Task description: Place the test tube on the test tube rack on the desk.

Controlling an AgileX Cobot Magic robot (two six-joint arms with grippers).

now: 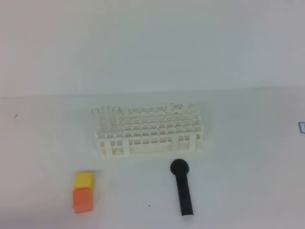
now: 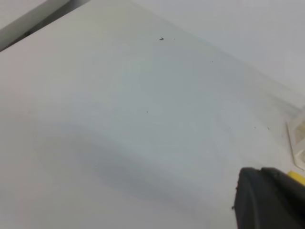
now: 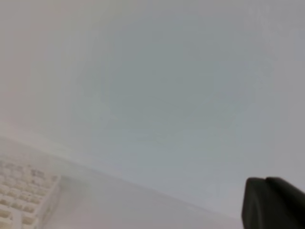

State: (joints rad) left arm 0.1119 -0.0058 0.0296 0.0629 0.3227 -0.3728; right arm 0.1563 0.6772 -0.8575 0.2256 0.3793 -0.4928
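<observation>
Over at the back-left corner of the test tube rack [image 1: 150, 130] stand faint clear tubes, probably the test tube [image 1: 96, 114], well away from both sets of fingers [image 2: 269, 198] [image 3: 271, 202], which are pressed together, holding nothing.

Nothing here can be read. The test tube rack [image 1: 150, 130], the black tool [image 1: 182, 188] and the two coloured blocks [image 1: 83, 192] carry no lettering. A small blue mark [image 1: 301, 127] at the desk's [image 1: 248, 191] right edge is too cut off to make out.
</observation>
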